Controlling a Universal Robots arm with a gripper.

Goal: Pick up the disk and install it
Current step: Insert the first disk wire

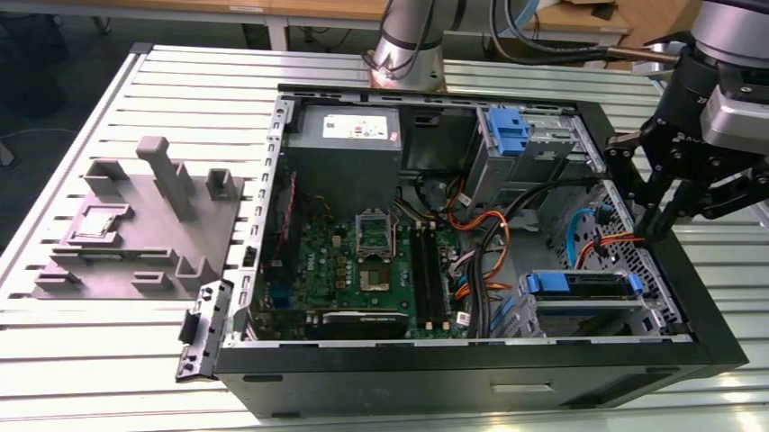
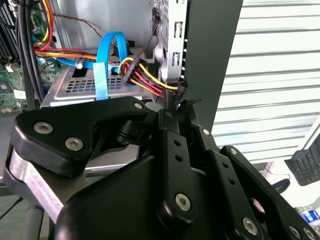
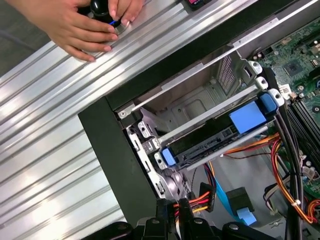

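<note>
I see ribbed aluminium table (image 1: 96, 360) with long parallel slots, bright glare along its ridges. Beyond far edge, wooden desk (image 1: 180, 9) on white legs, dark floor (image 1: 49, 99) underneath at exterior view's left. I note cables (image 1: 541, 40) dangling behind table near exterior view's right. Second wrist view gives me dark keyboard (image 2: 306, 165) past table edge. Lighting even, overhead.

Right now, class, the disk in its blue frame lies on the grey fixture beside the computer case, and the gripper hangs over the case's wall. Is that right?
No. The disk is not on the grey fixture; it sits in the drive bay inside the computer case, as the exterior view shows. The gripper does hang over the case's wall.
</note>
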